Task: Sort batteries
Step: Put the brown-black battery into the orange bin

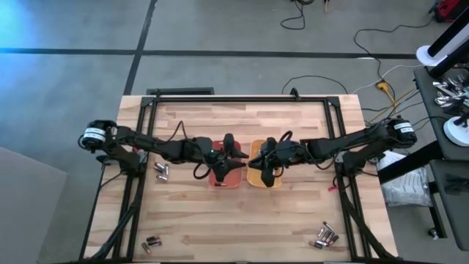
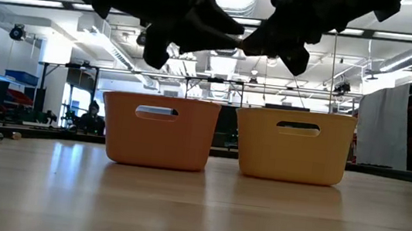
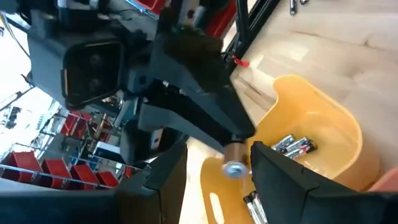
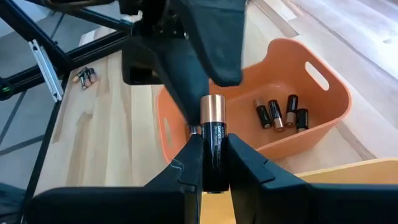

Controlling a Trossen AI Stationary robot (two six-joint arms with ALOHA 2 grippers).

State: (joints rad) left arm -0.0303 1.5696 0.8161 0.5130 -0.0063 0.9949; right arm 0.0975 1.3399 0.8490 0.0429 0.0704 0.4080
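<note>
My right gripper (image 4: 213,142) is shut on a black battery (image 4: 213,149) with a copper end. It holds the battery in the air over the gap between the orange tray (image 1: 220,180) and the yellow tray (image 1: 256,180). My left gripper (image 3: 219,162) faces it, open. Its fingers stand either side of the copper end (image 3: 235,152), and a gap shows on one side. Several dark, copper-banded batteries (image 4: 280,115) lie in the orange tray. Silvery batteries (image 3: 293,145) lie in the yellow tray. My right gripper pinches the battery's black body (image 4: 214,163) between its two fingers. The fingers come roughly level from the table's right side and lie along the battery. The copper end (image 4: 213,106) sticks out past the fingertips toward my left gripper. The battery is lifted clear, above the trays.
Loose batteries lie in small heaps on the wooden table: left of the orange tray (image 1: 162,171), near the front left corner (image 1: 150,243) and near the front right corner (image 1: 326,236). Both arms meet over the trays (image 2: 243,30). A black frame edges the table (image 1: 242,98).
</note>
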